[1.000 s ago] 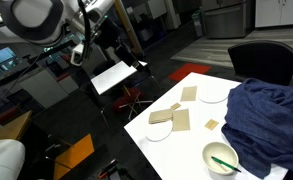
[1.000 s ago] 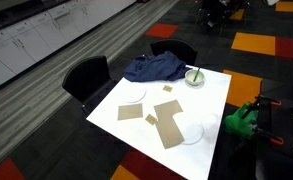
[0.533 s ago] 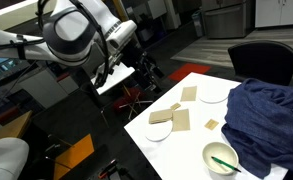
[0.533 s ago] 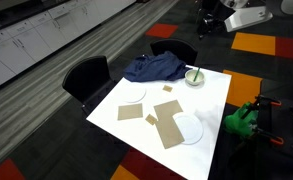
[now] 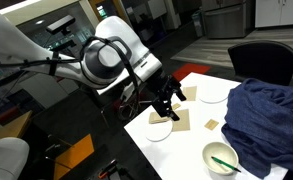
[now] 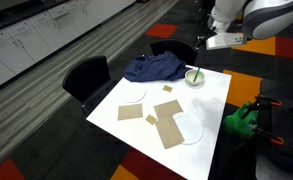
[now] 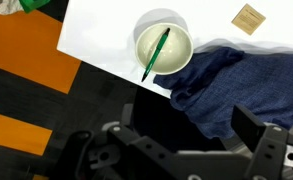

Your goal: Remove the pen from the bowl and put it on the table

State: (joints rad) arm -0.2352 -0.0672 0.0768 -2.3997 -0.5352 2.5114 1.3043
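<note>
Leaning aslant in the bowl point(image 7: 178, 35), the green pen point(image 7: 156, 55) remains the job in hand, one end low in the hollow and the other at or just past the thick rim, which leaves its shaft free to be pinched from above. The bowl stands near a corner of the white table point(image 7: 101, 35), just beside a heaped dark blue cloth point(image 7: 236, 85); whether the two touch cannot be told. Above the table, apart from the bowl, the gripper point(image 5: 171, 103) hovers with its jaws spread and nothing between them, and the wrist view looks down at a slant with the pen towards its top edge, which suggests an approach not yet lined up for a descent. Bare tabletop on the side of the bowl away from the cloth looks the likeliest resting place.
</note>
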